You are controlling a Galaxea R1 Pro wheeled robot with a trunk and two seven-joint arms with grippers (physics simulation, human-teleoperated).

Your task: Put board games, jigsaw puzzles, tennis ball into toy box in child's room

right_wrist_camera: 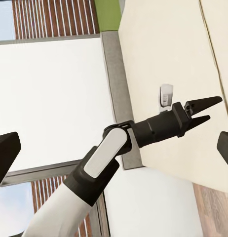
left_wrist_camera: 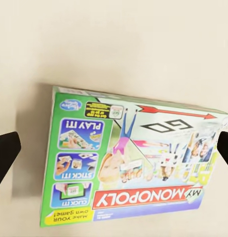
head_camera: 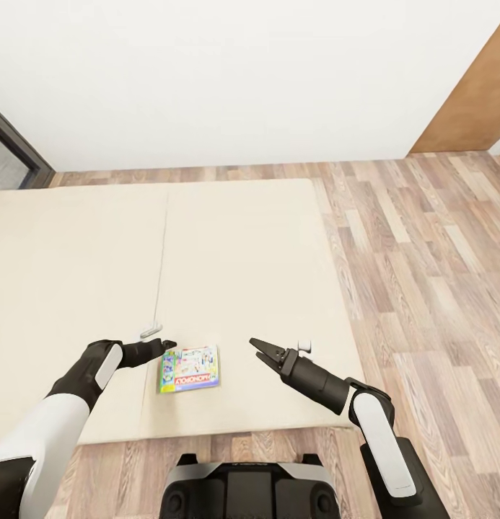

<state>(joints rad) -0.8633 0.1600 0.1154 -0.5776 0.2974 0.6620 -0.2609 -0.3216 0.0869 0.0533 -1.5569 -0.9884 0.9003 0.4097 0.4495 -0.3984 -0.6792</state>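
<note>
Head view: I see one board game point(head_camera: 189, 367) lying flat lower centre on the bed point(head_camera: 242, 238), ungrasped. My left gripper point(head_camera: 161, 347) and right gripper point(head_camera: 258, 348) hover spread, empty. Packing not visibly begun.

Red banner on the flat green-edged cardboard board game box point(left_wrist_camera: 133, 168): "MY MONOPOLY", upside down, lower middle of the left wrist frame
Green side panel: "PLAY IT!", "STICK IT!", "CLICK IT!"
Board artwork: "GO"

Wood-plank floor point(head_camera: 423, 252), white wall point(head_camera: 242, 72), brown door point(head_camera: 473, 101).
</note>
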